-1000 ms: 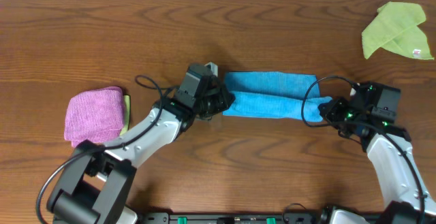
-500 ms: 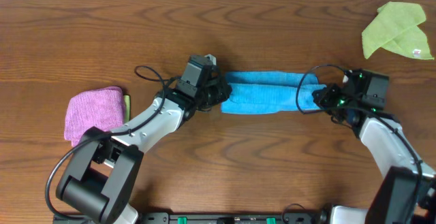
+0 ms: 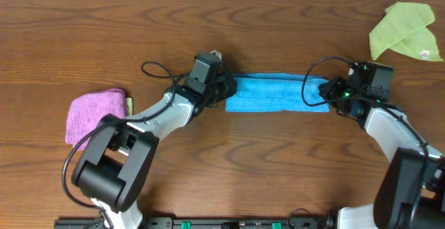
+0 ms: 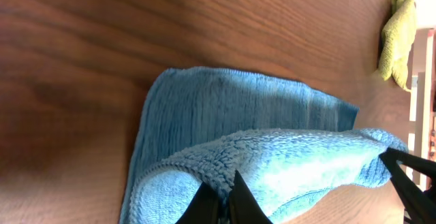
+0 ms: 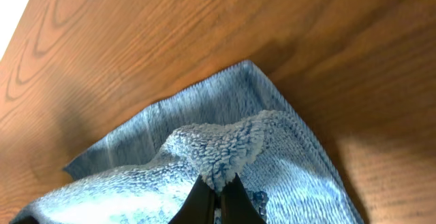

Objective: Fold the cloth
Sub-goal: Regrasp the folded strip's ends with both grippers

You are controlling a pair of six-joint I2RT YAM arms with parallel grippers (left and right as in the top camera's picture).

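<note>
Overhead: cloth point(image 3: 268, 94) reads as flat strip. Wrist views alone: left fingers point(image 4: 240, 201), right fingers point(image 5: 235, 200) clamped on raised upper layer.

Cloth point(image 3: 268, 94) between left end effector point(image 3: 228, 93) and right end effector point(image 3: 325, 93) — another cloth point(image 3: 96, 116) far left

Left arm point(image 3: 163, 114): glossy white links, black joints, black wrist block, black cable loop point(image 3: 154, 70) at its 9 o'clock. Right arm point(image 3: 391, 133): same colours, green LEDs point(image 3: 341, 92), cable arc point(image 3: 311, 83) at 9 o'clock. Left gripper point(image 4: 223, 200), right gripper point(image 5: 218, 195): thin black wedge fingers.
</note>
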